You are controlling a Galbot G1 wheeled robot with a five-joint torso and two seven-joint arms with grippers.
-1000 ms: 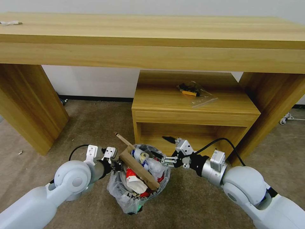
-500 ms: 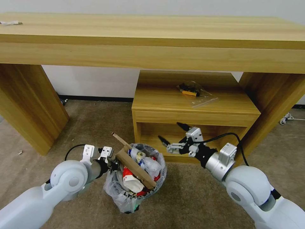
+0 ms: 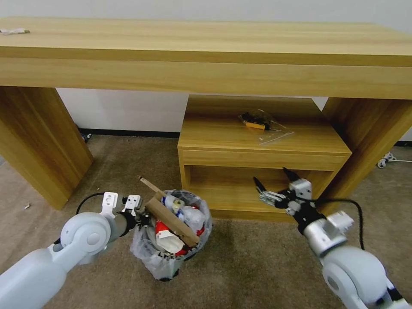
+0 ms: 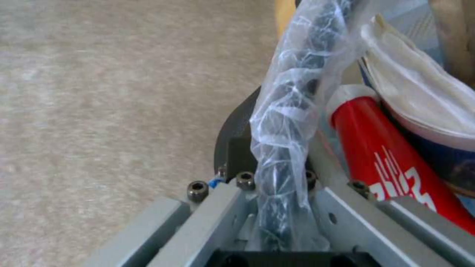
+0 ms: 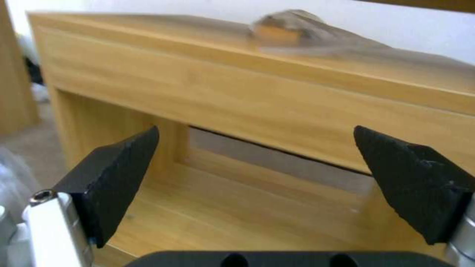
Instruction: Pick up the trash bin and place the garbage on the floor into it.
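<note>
Beige carpet floor (image 3: 257, 266) is seen beneath a wooden desk (image 3: 206, 47). The trash bin (image 3: 165, 266), filled with garbage (image 3: 180, 219), is gripped at its rim by the closed left hand (image 3: 143, 219). The right hand (image 3: 272, 182) is held wide open and empty before a low shelf (image 3: 262, 146)

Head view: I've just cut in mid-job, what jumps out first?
The trash bin on the floor, in front of the low wooden cabinet, crammed with garbage, a cardboard piece slanting out of the top. The left hand is clamped on its bagged rim. The right hand hangs open and empty before the cabinet's shelf opening.
</note>
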